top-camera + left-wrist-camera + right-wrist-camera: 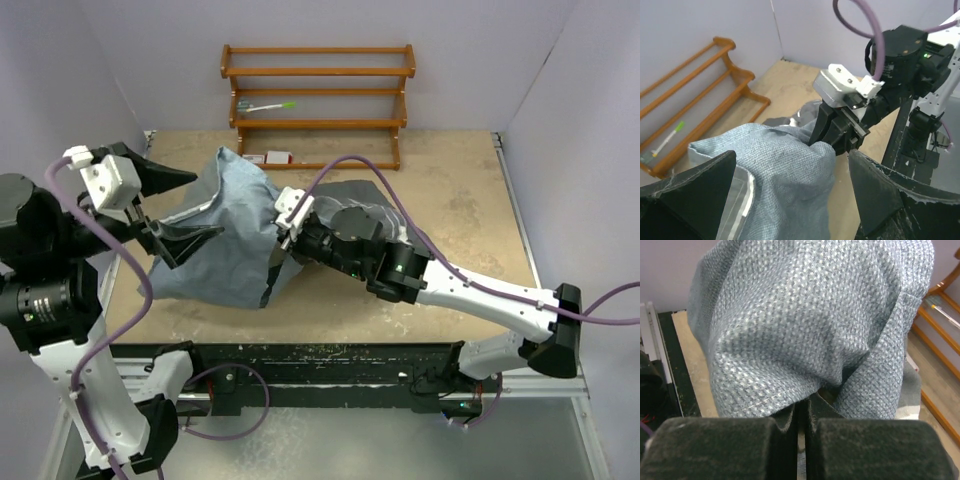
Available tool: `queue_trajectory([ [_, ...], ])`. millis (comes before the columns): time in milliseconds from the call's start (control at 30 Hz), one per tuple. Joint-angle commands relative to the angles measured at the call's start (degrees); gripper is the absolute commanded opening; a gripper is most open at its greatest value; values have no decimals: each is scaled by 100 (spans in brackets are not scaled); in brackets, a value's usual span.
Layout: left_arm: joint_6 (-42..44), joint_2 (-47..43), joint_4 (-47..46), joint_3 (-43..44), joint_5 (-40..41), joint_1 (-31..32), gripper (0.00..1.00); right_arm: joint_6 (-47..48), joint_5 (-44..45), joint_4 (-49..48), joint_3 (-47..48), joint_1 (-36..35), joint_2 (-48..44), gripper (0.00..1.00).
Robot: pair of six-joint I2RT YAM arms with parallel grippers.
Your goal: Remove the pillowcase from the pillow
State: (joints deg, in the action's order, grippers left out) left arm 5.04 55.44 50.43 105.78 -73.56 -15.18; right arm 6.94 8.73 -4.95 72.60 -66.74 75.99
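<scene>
1. On the desk (450,200) lies one pillowcase (230,235), worked by two tools. One wooden rack (320,100) stands beyond them, carrying one toothbrush (266,105).
2. The left tool (205,205) has its fingers spread wide apart and grips nothing. The blue-grey cloth swells up between them, and its pale hem lies close beside one finger (690,192).
3. The right tool (283,228) has its fingers pressed together on a fold of the pillowcase, with the fabric heaped just ahead of and above the tips.
4. The top view shows a darker grey part of the cloth running under the right arm.
5. The left wrist view shows the right tool (827,135) biting the cloth straight ahead of the left tool (791,155).
6. The right wrist view shows only a thin slit between the clamped pads (860,445).
</scene>
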Motion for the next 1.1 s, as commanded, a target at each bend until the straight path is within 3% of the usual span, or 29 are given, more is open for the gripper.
queue_trajectory([
  [0, 720, 187, 547, -852, 224, 13, 96, 95, -193, -137, 836, -15, 224, 0],
  [233, 1376, 53, 74, -1656, 1257, 35, 98, -226, 67, 652, 1898, 1, 1313, 0],
  [400, 2292, 154, 162, -2053, 2018, 250, 99, -819, -226, 1255, 2777, 350, 2148, 0],
  [700, 3188, -273, 174, -2784, 2612, 621, 95, -1259, -723, 1326, 3086, 690, 2675, 0],
  [833, 3189, -755, -260, -3222, 2705, 630, 98, -1500, -875, 1365, 3140, 875, 2781, 0],
  [1000, 2513, -1626, -2059, -4092, 3276, 627, 99, -1717, -972, 1411, 3405, 908, 2970, 0],
  [1067, 2344, -1595, -2234, -4013, 3137, 622, 99, -1819, -979, 1442, 3590, 908, 3027, 0],
])
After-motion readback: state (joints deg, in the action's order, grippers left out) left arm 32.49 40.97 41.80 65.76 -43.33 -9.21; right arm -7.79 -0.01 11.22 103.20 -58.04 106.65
